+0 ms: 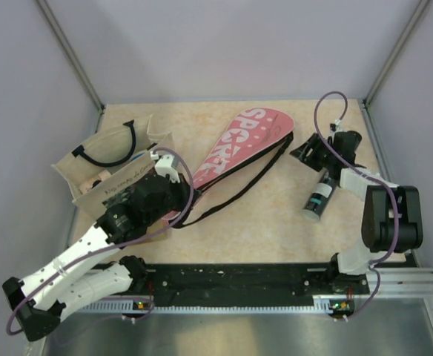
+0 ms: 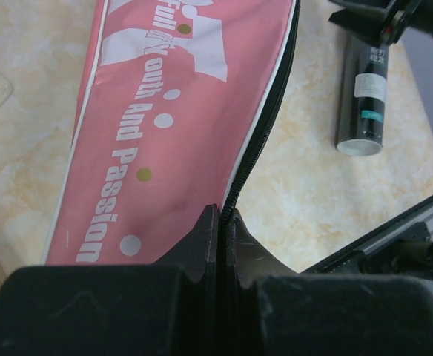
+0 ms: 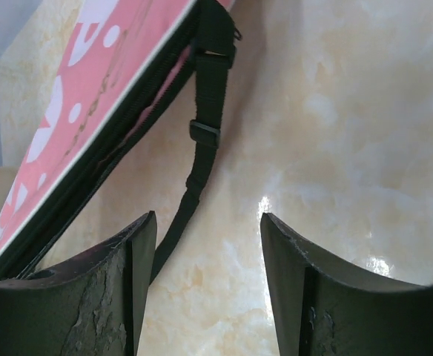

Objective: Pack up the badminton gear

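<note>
The pink "SPORT" cover (image 1: 239, 144) lies slanted across the middle of the table, and its black strap (image 1: 239, 189) trails toward the front. My left gripper (image 2: 222, 211) is shut on the cover's (image 2: 164, 126) black zipper edge at the narrow end. In the top view the left gripper (image 1: 178, 176) sits at that same end. The black tube (image 1: 319, 199) with teal lettering lies on the table at the right. My right gripper (image 1: 305, 152) is open just left of the tube's far half, beside the cover's wide end. Only bare table shows between its fingers (image 3: 139, 245), with the strap (image 3: 202, 141) ahead.
A beige tote bag (image 1: 105, 159) with black handles stands open at the left, behind my left arm. The black rail (image 1: 239, 278) with the arm bases runs along the front edge. Grey walls close in the back and both sides.
</note>
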You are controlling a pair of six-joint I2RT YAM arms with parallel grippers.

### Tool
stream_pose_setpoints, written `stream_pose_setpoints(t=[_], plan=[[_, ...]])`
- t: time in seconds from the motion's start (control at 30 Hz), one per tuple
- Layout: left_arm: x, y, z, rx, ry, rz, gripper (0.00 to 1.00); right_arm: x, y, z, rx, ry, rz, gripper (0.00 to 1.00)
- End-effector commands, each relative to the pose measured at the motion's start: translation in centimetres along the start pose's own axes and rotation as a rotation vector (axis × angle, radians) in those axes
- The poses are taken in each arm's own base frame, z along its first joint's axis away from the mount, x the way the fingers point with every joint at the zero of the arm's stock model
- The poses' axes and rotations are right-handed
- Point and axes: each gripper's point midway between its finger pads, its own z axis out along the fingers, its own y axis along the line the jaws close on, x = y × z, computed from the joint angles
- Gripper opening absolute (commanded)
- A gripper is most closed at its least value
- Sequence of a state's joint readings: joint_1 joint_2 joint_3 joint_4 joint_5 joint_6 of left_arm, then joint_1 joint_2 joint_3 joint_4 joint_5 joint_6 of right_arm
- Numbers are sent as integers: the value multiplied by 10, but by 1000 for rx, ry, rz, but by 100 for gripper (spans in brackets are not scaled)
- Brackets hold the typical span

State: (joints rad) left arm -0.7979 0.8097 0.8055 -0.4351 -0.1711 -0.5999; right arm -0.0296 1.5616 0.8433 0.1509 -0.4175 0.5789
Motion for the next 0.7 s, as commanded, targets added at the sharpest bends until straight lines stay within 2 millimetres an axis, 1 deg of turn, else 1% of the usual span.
stream_pose_setpoints(t=[0.0, 0.1, 0.17, 0.2, 0.23, 0.33, 0.47, 0.53, 0.57, 0.6, 0.67], plan=[[-24, -23, -18, 84, -61, -147, 0, -9, 7, 14, -81, -76, 90, 58], [-23, -28, -22, 112, -54, -172, 0, -6, 11, 27, -120, -57, 117, 57], [-25, -29, -25, 117, -59, -189, 0, -2, 12, 36, -117, -41, 118, 57], [-26, -30, -26, 122, -62, -195, 0, -4, 11, 39, -115, -48, 118, 57], [-27, -30, -27, 126, -66, -201, 0, 3, 20, 46, -131, -29, 104, 58], [-29, -31, -30, 134, -75, -207, 0, 13, 25, 62, -144, 14, 108, 58], [-30, -30, -32, 127, -77, -206, 0, 19, 25, 77, -139, 12, 117, 58], [-30, -30, -33, 128, -76, -206, 0, 19, 30, 83, -168, 17, 131, 57], [-29, -29, -33, 124, -73, -202, 0, 19, 32, 85, -180, 20, 144, 54], [-30, -28, -33, 117, -75, -201, 0, 18, 35, 84, -200, 18, 147, 48], [-28, -22, -32, 90, -77, -189, 0, 14, 43, 79, -221, 13, 152, 30]])
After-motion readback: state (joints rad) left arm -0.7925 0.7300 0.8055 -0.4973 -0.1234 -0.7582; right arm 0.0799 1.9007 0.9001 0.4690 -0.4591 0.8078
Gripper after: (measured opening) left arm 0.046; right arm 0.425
